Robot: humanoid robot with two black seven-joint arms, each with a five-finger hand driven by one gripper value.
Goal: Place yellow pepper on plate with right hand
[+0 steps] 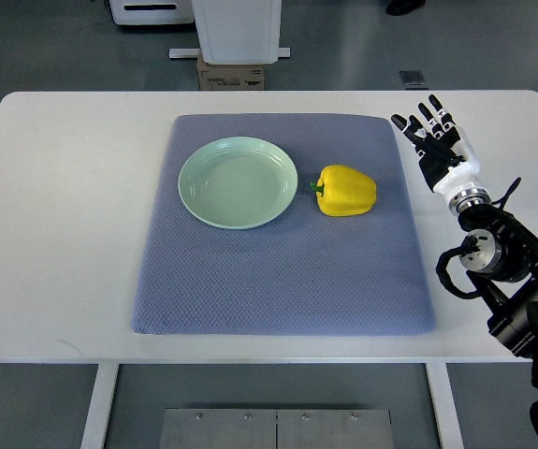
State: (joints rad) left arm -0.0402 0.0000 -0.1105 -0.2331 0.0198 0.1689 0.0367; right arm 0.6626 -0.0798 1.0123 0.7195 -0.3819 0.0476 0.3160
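A yellow pepper (347, 191) lies on its side on the blue-grey mat (278, 271), its green stem pointing left toward a pale green plate (238, 182) that holds nothing. The pepper sits just right of the plate's rim with a small gap between them. My right hand (432, 131) hovers over the white table beyond the mat's right edge, to the right of the pepper and clear of it. Its fingers are spread and hold nothing. The left arm does not show.
The white table (63, 234) surrounds the mat on all sides. Beyond its far edge stand a white unit (238, 28) and a cardboard box (231, 75) on the floor. My right arm's black links (512, 281) overhang the table's right front corner.
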